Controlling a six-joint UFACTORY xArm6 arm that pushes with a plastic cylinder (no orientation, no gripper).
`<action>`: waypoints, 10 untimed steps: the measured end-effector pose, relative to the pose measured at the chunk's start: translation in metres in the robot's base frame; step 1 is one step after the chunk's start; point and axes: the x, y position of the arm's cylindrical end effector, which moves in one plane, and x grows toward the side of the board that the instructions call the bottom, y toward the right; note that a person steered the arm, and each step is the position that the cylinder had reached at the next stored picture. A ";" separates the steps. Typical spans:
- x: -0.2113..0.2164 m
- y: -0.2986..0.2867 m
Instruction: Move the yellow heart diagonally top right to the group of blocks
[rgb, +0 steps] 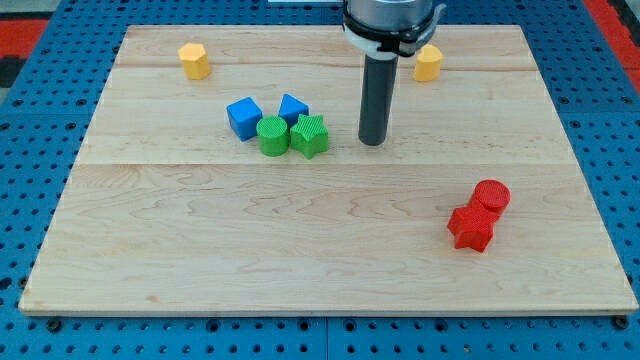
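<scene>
Two yellow blocks lie near the view's top. One (193, 60) is at the top left; the other (428, 62) is at the top right, beside the arm's body. I can tell from their shapes that the right one is the heart. A group of blocks sits left of centre: a blue cube (243, 117), a second blue block (293, 107), a green cylinder (272, 136) and a green star (310, 135), all touching or nearly touching. My tip (372, 143) rests on the board just right of the green star, with a small gap between them. It is well below the right yellow block.
A red cylinder (491, 195) and a red star (471, 228) sit together at the lower right. The wooden board (200, 260) lies on a blue perforated table. The arm's body (392, 20) comes in from the view's top centre.
</scene>
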 end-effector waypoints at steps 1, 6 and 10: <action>-0.011 0.029; -0.112 0.145; -0.149 0.049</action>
